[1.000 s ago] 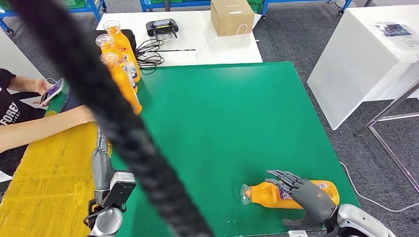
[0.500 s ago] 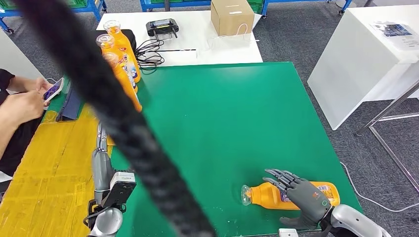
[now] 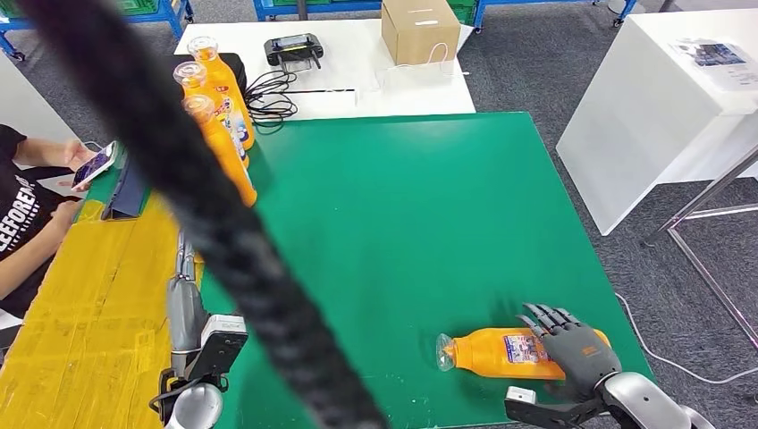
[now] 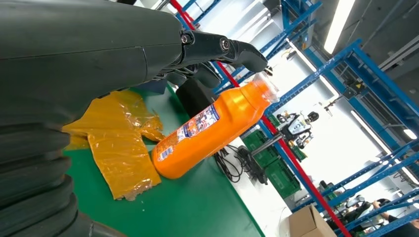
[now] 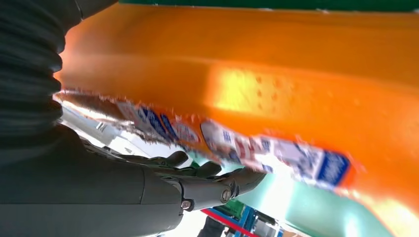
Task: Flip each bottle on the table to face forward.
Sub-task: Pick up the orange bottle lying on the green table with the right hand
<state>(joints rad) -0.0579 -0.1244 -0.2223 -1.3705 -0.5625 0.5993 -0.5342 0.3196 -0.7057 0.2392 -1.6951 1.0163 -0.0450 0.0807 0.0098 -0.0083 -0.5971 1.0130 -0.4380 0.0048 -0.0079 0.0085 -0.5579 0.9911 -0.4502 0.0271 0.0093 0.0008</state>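
Observation:
An orange bottle (image 3: 496,353) lies on its side near the front right corner of the green table (image 3: 402,206), cap to the left and label up. My right hand (image 3: 576,350) lies over its base end, fingers (image 3: 547,317) draped across the top. The thumb sticks out on the near side, apart from the bottle. The right wrist view has the bottle (image 5: 276,74) close against the palm, with the fingers (image 5: 207,190) stretched along it. Three orange bottles (image 3: 217,107) stand upright at the far left. My left hand (image 3: 189,326) holds nothing at the front left; one upright bottle (image 4: 212,126) stands beyond its fingers (image 4: 232,49).
A thick black cable (image 3: 223,232) crosses the head view diagonally. Yellow plastic sheet (image 3: 98,304) covers the table's left strip, where a person (image 3: 27,223) sits with a phone. Behind the green table, a white table (image 3: 357,63) carries a cardboard box (image 3: 418,29) and a controller. A white cabinet (image 3: 661,107) stands to the right.
My right hand has slid toward the bottle's base, so its label is now less covered. The person's arm has pulled back off the yellow sheet. The left hand is still.

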